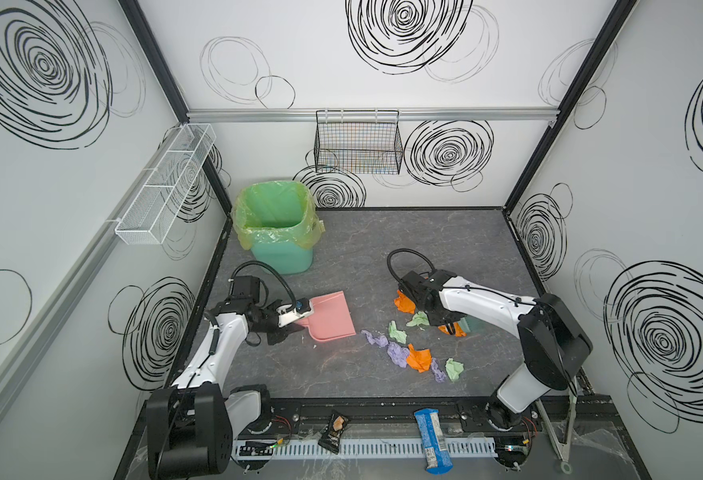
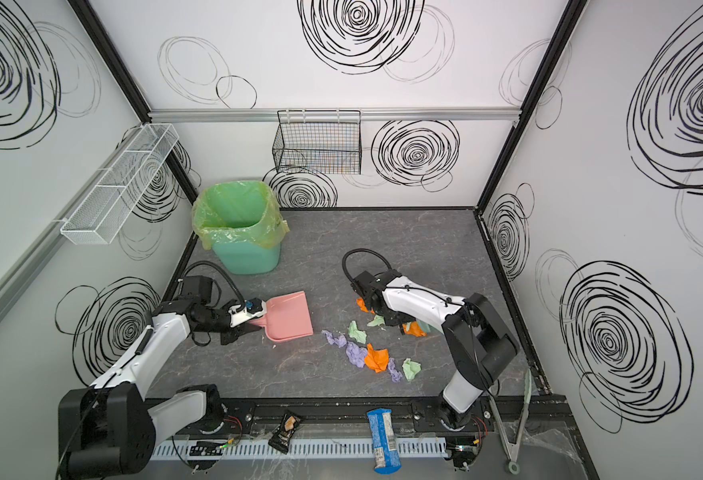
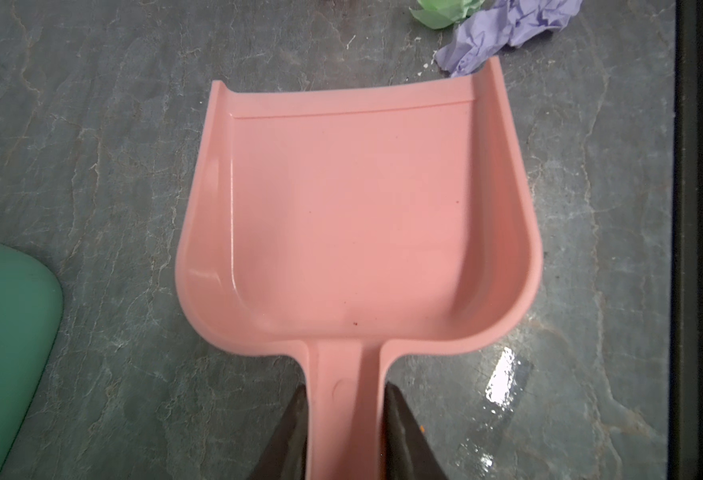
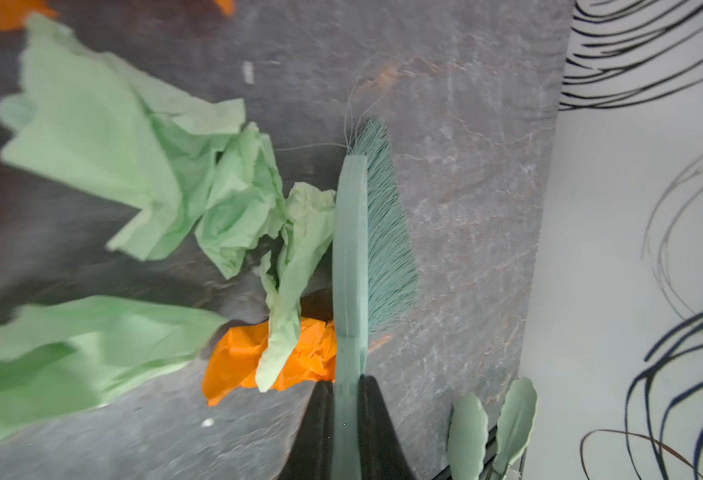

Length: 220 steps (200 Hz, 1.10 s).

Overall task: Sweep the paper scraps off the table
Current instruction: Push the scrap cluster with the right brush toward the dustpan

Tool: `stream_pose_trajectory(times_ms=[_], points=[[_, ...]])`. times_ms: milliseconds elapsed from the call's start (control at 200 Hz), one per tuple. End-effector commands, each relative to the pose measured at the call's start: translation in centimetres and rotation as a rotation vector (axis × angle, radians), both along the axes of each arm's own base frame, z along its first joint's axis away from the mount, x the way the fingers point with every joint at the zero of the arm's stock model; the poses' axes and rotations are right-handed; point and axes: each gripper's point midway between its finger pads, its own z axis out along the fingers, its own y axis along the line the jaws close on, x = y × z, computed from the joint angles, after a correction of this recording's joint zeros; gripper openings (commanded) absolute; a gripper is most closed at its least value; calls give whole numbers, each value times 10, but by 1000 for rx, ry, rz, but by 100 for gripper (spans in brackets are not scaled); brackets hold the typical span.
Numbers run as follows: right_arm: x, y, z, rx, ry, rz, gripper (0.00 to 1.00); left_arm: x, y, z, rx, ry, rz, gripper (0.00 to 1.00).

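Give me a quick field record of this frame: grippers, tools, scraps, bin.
left gripper: shut on pink dustpan handle
pink dustpan: empty, mouth toward the scraps
right gripper: shut on teal hand brush handle
teal hand brush: pale green and orange scraps lie against it
paper scraps: loose on the table between the tools, none in the pan
green bin: lined, back left, apart from dustpan

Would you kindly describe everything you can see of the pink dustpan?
The pink dustpan looks like smooth, glossy plastic: a flat floor, raised side and back walls, an open front lip and a narrow handle. It is empty and seems to lie on the table. The left gripper clamps its handle. A lavender scrap lies just beyond one front corner.
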Motion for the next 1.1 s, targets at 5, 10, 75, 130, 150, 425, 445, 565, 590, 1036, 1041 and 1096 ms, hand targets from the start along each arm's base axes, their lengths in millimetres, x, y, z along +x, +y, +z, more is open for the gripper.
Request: stream_pose_trajectory(times_ms=[5, 10, 75, 130, 150, 425, 445, 565, 590, 1036, 1041, 1096], points=[[-10, 76, -21, 273, 74, 18, 0, 0, -4, 10, -3, -10, -6, 0], [-10, 77, -21, 274, 74, 20, 0, -1, -5, 10, -2, -10, -7, 0], [-8, 88, -15, 279, 64, 41, 0, -2, -6, 8, 13, -8, -11, 0], [-5, 90, -8, 274, 47, 47, 0, -4, -8, 6, 29, -9, -12, 0], [-5, 90, -4, 271, 40, 47, 0, -4, -8, 5, 37, -11, -13, 0], [1, 67, 62, 245, -85, 35, 0, -16, -12, -13, 128, 8, -35, 0], [0, 64, 65, 242, -89, 30, 0, -16, -12, -14, 133, 10, -35, 0], [-13, 37, 76, 191, -102, -29, 0, -16, -12, -15, 157, 7, -41, 0], [-18, 28, 76, 163, -100, -50, 0, -16, -12, -15, 157, 4, -41, 0], [-114, -32, 18, 183, 65, -199, 0, -12, -22, -18, 132, -7, -82, 0], [-114, -32, 17, 184, 68, -200, 0, -12, -22, -18, 133, -7, -82, 0], [-120, -29, 14, 200, 85, -208, 0, -11, -21, -19, 139, -7, -85, 0]])
